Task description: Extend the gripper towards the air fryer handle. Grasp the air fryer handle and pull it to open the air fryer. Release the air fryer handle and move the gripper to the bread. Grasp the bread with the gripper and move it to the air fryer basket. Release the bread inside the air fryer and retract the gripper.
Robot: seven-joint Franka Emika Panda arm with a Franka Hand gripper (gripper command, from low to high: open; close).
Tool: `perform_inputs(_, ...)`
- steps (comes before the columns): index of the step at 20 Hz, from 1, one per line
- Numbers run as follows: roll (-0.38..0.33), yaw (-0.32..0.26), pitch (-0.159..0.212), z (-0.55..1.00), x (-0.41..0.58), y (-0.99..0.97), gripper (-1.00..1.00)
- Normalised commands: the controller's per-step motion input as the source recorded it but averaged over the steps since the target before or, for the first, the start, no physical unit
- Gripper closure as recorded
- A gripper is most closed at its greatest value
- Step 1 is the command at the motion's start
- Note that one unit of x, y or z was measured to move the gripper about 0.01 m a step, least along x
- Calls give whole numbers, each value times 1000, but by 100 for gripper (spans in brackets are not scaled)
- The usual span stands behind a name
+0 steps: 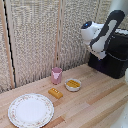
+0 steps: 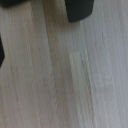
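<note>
A white robot arm reaches in from the upper right of the exterior view, bending down in front of a black air fryer at the right edge. The end effector hangs low beside the fryer's front; its fingers are apart. The fryer stands on a pale wooden counter. Left of centre lies a small golden bread block, near a pink cup, a small bowl of yellow food and a floral plate in the lower left. The wrist view shows blurred wood grain and dark shapes.
</note>
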Motion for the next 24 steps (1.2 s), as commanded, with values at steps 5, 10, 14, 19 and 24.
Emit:
perform_inputs(5, -223, 204, 57, -77, 0, -298, -100)
perform_inputs(10, -165, 202, 101, -31, -84, -314, -100)
perform_inputs(14, -40, 72, 84, 0, -597, -148, -100)
perform_inputs(19, 0, 14, 82, 46, -385, -371, -100)
perform_inputs(24, 16, 60, 62, 39, 15, -644, -100)
